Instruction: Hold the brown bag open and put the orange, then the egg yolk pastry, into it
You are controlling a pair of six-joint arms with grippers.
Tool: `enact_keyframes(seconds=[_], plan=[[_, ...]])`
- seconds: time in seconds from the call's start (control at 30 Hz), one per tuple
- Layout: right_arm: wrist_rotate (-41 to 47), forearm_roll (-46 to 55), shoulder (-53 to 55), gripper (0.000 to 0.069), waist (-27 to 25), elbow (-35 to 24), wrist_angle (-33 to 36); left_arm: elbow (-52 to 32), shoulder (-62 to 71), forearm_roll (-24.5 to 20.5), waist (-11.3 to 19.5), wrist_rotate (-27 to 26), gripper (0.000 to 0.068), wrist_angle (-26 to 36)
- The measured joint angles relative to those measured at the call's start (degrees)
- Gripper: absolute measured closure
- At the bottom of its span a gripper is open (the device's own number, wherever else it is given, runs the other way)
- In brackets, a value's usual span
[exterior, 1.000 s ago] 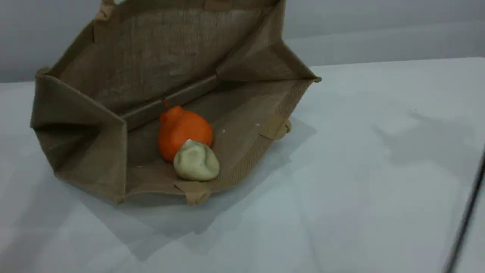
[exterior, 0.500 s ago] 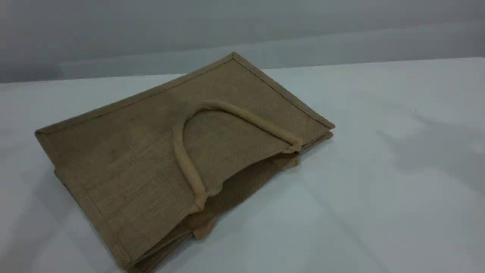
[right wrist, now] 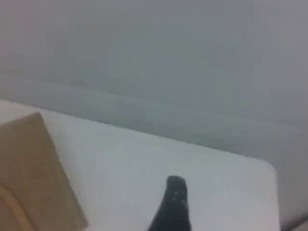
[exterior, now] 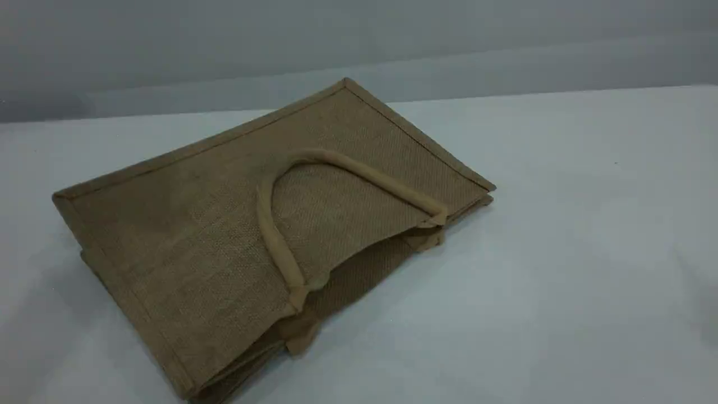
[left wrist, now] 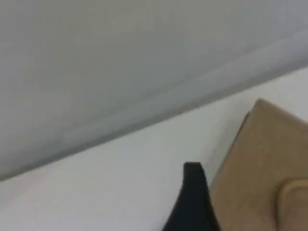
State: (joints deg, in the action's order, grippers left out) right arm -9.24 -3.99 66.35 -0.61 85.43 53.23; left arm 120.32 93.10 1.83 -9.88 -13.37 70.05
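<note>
The brown bag (exterior: 224,247) lies flat on the table (exterior: 561,280), its handle (exterior: 336,165) on top, released by both arms. The left tool (left wrist: 192,202) and right tool (right wrist: 172,204) show one fingertip each, clear of the bag and empty; whether either stands apart cannot be told.

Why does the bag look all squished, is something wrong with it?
The brown bag lies flat on the table, its open top facing sideways and the loop handle flopped over it. No orange or pastry shows anywhere, and nothing looks torn or spilled.
</note>
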Motion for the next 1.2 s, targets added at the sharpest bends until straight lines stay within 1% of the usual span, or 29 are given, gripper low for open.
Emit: enact_keyframes(seconds=[0.13,0.27,0.37,0.67,0.8,0.97,1.07,1.2], plan=[[2.11,-1.37,-6.49,0.0110,0.15,0.00,2.89,-3.63,-5.98,-0.35,0.00,0.68,0.0172,0.00],[2.99,-2.35,-12.66,0.0110,0.15,0.00,6.35,-9.58,-13.28,-0.20,0.00,0.79,0.0172,0.00],[3.29,-2.63,-16.96,0.0110,0.20,0.00,10.17,-14.76,-19.07,-0.20,0.00,2.37,0.0172,0.00],[3.44,-3.58,-29.29,0.0110,0.20,0.00,17.05,-31.26,-36.41,0.04,0.00,2.40,0.0172,-0.01],[3.39,-5.62,-34.51,0.0110,0.20,-0.86,16.82,-38.55,-45.38,0.04,0.00,4.18,0.0172,-0.01],[3.18,-6.31,-41.50,0.0110,0.20,-5.63,16.82,-47.22,-57.53,0.09,0.00,4.45,0.0172,-0.01],[3.18,-8.10,-45.99,0.0110,0.20,-10.12,16.82,-52.17,-64.39,0.09,0.00,4.50,0.0172,-0.03],[3.12,-7.88,-51.93,0.0110,0.20,-17.38,16.75,-57.89,-72.64,0.09,0.00,4.75,0.0172,0.01]])
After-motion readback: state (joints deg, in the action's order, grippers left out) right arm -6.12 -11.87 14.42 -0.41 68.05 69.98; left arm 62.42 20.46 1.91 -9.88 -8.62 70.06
